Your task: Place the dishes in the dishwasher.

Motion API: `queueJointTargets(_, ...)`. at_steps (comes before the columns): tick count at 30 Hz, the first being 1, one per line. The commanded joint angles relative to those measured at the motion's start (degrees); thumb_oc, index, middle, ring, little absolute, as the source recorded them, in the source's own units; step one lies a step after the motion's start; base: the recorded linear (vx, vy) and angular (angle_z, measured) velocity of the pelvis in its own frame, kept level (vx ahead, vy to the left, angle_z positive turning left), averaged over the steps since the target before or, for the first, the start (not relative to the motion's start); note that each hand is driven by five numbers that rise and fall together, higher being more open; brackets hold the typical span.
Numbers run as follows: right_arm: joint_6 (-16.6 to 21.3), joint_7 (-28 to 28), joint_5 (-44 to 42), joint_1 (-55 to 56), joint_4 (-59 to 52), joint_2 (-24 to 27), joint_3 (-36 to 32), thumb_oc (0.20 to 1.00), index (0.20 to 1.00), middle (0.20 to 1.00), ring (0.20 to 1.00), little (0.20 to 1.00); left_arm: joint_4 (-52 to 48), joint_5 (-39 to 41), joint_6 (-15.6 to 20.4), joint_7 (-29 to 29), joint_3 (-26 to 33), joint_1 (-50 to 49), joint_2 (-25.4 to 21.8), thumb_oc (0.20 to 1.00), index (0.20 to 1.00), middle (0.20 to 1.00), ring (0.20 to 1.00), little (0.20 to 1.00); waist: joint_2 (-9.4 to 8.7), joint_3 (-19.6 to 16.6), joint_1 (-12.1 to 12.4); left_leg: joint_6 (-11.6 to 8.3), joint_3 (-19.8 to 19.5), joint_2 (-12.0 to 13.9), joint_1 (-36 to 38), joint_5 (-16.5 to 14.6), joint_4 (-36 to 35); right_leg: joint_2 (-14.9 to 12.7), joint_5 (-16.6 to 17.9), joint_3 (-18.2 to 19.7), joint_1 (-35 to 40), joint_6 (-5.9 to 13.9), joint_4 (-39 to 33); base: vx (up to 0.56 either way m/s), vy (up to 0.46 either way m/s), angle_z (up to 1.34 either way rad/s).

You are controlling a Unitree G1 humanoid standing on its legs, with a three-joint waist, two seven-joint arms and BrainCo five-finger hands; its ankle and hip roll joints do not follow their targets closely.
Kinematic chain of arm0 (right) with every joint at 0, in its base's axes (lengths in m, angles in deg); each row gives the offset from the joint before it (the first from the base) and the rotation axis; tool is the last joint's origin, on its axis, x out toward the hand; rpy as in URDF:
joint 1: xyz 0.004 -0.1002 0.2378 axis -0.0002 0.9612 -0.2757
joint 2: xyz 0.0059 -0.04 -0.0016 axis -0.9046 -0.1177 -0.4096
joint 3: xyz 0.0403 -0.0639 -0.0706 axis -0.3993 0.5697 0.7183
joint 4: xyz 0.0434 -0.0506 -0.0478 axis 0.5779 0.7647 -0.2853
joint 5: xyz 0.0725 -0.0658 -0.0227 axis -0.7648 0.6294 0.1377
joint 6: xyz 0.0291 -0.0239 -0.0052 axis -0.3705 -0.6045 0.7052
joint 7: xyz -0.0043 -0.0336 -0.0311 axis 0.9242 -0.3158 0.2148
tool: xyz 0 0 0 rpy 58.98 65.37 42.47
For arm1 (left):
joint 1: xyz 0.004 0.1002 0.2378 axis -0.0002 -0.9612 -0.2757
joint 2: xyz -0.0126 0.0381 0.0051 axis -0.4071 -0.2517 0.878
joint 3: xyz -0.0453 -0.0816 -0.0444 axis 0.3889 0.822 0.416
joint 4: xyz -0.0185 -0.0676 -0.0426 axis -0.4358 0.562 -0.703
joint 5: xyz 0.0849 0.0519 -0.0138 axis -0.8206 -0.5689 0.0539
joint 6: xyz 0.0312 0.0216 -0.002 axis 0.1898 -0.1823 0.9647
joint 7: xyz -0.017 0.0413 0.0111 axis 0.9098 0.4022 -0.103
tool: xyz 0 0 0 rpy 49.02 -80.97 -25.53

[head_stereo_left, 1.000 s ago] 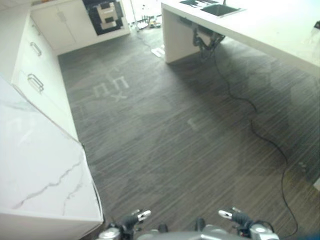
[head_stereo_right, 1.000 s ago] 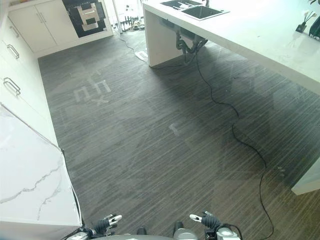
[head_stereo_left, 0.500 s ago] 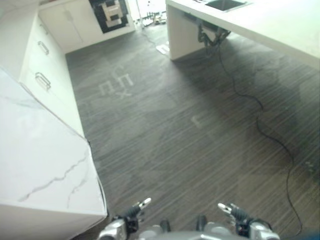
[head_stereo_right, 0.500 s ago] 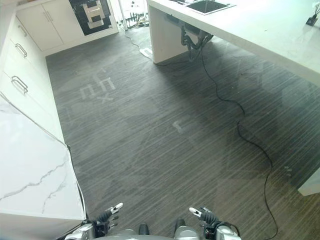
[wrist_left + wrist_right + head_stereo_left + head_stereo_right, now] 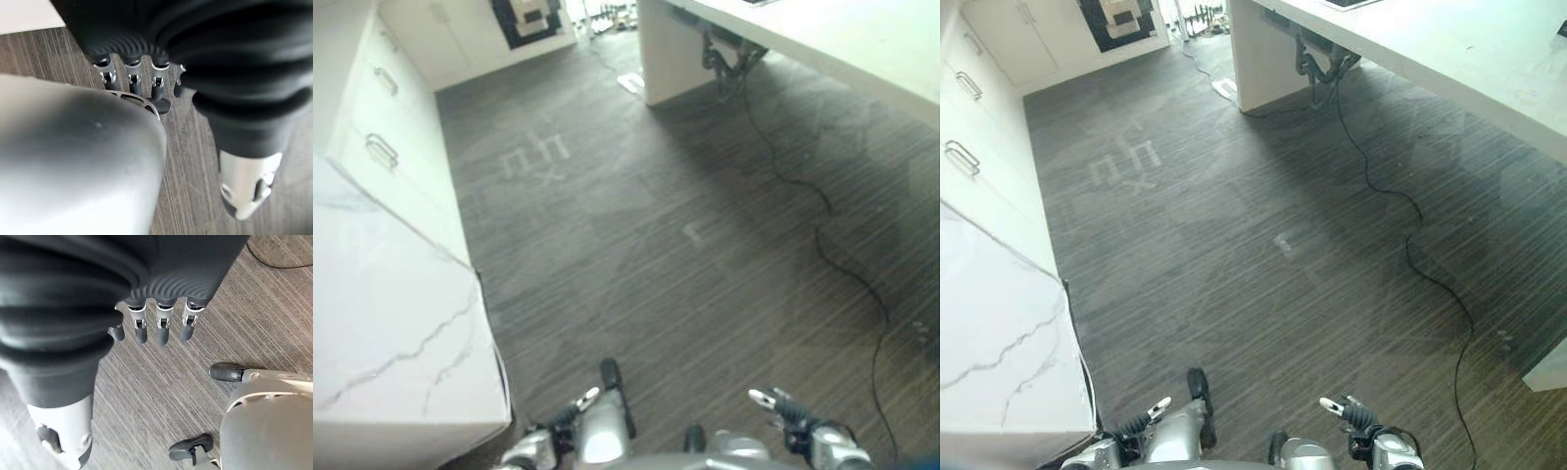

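The whole view has shifted compared with a moment earlier, so the camera has moved and the robot seems to be walking across the dark floor point(image 5: 1263, 196). The left hand point(image 5: 132, 81) and the right hand point(image 5: 156, 325) hang low, fingers relaxed and holding nothing. No dishes or dishwasher can be seen; the marble counter point(image 5: 382, 313) is at the left, the island counter point(image 5: 1449, 59) ahead right. The task is probably at its start.

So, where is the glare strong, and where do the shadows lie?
Left eye view: light washes out the island countertop and the marble counter. Right eye view: the floor lies darker beneath the island's overhang.
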Motion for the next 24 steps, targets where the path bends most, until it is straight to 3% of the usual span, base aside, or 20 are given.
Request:
queueJointTargets(1,3.5,0.8,0.1,1.0,-3.8,0.2,-0.7,1.0,1.0,1.0,1.0,1.0,-0.4,-0.6,-0.7,2.0,-3.4,-0.7,0.8,1.0,1.0,1.0,1.0,1.0,1.63,-2.6,1.3,3.28,0.1,-0.7,-1.6,-5.4,7.1,-4.6,-11.6,-1.8,-1.3,2.52,13.8,0.24,0.283,-0.29)
queueJointTargets(3,3.6,-0.6,-1.2,1.1,-5.3,0.1,-1.0,1.0,1.0,1.0,1.0,1.0,-0.8,-0.8,-1.3,2.0,-3.9,0.5,0.5,1.0,1.0,1.0,1.0,1.0,1.94,-3.5,1.1,4.8,0.4,-2.6,-1.0,-6.7,6.3,-5.9,-12.9,-1.8,-3.7,3.23,21.6,0.23,0.359,-0.04)
queueJointTargets(4,3.7,-0.8,-2.3,1.0,-5.8,0.2,-1.2,1.0,1.0,1.0,1.0,1.0,-0.8,-1.0,-1.2,2.2,-4.2,0.9,0.4,1.0,1.0,1.0,1.0,1.0,1.96,-3.7,0.8,5.5,0.4,-3.5,-0.6,-7.1,5.8,-6.6,-12.0,-1.6,-5.4,3.87,25.2,0.17,0.376,0.23)
queueJointTargets(6,3.8,-1.6,-2.1,0.8,-8.0,0.0,-1.2,1.0,1.0,1.0,1.0,1.0,-1.0,-0.4,-0.8,2.0,-5.5,2.1,-0.1,1.0,1.0,1.0,1.0,1.0,2.27,-3.7,-0.4,7.98,0.8,-5.7,1.4,-9.2,4.4,-8.6,-7.0,-1.2,-12.0,6.45,40.9,0.13,0.355,0.29)
queueJointTargets(8,4.8,-1.6,-2.0,0.0,-8.2,-0.3,-0.6,1.0,1.0,1.0,1.0,1.0,-1.5,0.9,-1.0,0.8,-6.8,3.4,-0.4,1.0,1.0,1.0,1.0,1.0,2.36,-3.1,-0.8,9.07,1.2,-6.7,3.5,-10.3,2.8,-9.6,-4.8,-2.3,-16.2,7.12,45.1,0.1,0.23,0.33)
queueJointTargets(10,5.6,-2.0,-3.1,-0.5,-8.0,-0.5,-0.1,1.0,1.0,1.0,1.0,1.0,-1.7,0.4,-1.6,1.0,-7.3,4.3,-0.7,1.0,1.0,1.0,1.0,1.0,2.17,-2.0,-2.1,8.73,0.4,-7.7,5.3,-11.0,2.5,-5.6,-5.9,-2.1,-18.4,5.63,38.4,0.13,0.024,0.13)
queueJointTargets(12,5.7,-2.1,-3.7,-0.6,-8.3,-0.3,-0.1,1.0,1.0,1.0,1.0,1.0,-2.0,-0.7,-2.3,0.9,-7.4,5.1,-0.8,1.0,1.0,1.0,1.0,1.0,2.01,-1.2,-2.8,8.18,-0.3,-8.2,7.1,-11.4,2.1,-5.6,-5.4,-3.8,-19.8,4.89,30.4,0.18,-0.085,0.31)
queueJointTargets(13,5.9,-1.4,-4.8,-0.7,-8.1,0.3,-0.2,1.0,1.0,1.0,1.0,1.0,-1.5,-1.7,-3.1,1.6,-7.5,5.6,-1.2,1.0,1.0,1.0,1.0,1.0,1.44,-0.4,-3.8,8.02,-1.3,-8.9,9.5,-12.7,1.5,-6.8,-2.2,-4.2,-21.6,5.09,19.3,0.39,-0.185,0.78)
queueJointTargets(14,6.2,-0.8,-4.5,-0.3,-7.9,0.4,-0.7,1.0,1.0,1.0,1.0,1.0,-0.9,-2.9,-3.1,2.3,-7.9,4.7,-1.3,1.0,1.0,1.0,1.0,1.0,0.65,-0.4,-5.3,8.53,-2.4,-10.1,11.9,-15.1,1.2,-8.6,4.9,-1.7,-25.3,7.46,13.4,0.43,-0.19,0.85)
queueJointTargets(18,5.7,-0.5,-4.5,1.6,-9.1,-0.1,-2.1,1.0,1.0,1.0,1.0,1.0,-0.4,-5.8,-3.0,2.9,-8.9,2.6,-1.2,1.0,1.0,1.0,1.0,1.0,0.05,-0.6,-7.2,9.86,-4.0,-11.1,15.3,-19.8,3.0,-9.7,9.9,-1.1,-30.9,9.37,13.7,0.41,-0.158,0.31)
queueJointTargets(21,4.8,-0.6,-4.5,2.4,-10.0,-0.3,-2.1,1.0,1.0,1.0,1.0,1.0,-0.8,-6.3,-2.7,2.5,-8.9,2.3,-1.0,1.0,1.0,1.0,1.0,1.0,-0.22,-1.2,-7.4,10.15,-3.8,-11.1,16.2,-22.1,5.9,-9.9,8.6,-2.9,-30.1,8.5,15.0,0.44,-0.275,0.44)
queueJointTargets(22,4.4,-0.6,-5.2,2.6,-9.2,-0.2,-2.0,1.0,1.0,1.0,1.0,1.0,-0.9,-6.1,-2.3,2.7,-8.6,2.3,-0.7,1.0,1.0,1.0,1.0,1.0,-0.36,-2.2,-7.6,9.89,-5.7,-11.3,18.1,-24.6,8.3,-9.3,7.5,-2.0,-29.1,7.65,15.3,0.54,-0.352,0.58)
queueJointTargets(24,4.5,-0.1,-5.1,2.4,-8.3,0.1,-1.8,1.0,1.0,1.0,1.0,1.0,-0.8,-6.2,-1.2,3.0,-8.5,2.0,-0.2,1.0,1.0,1.0,1.0,1.0,0.01,-3.3,-7.8,8.62,-6.7,-11.1,19.9,-25.9,10.3,-8.4,5.7,-2.0,-27.9,6.4,15.7,0.48,-0.34,0.27)
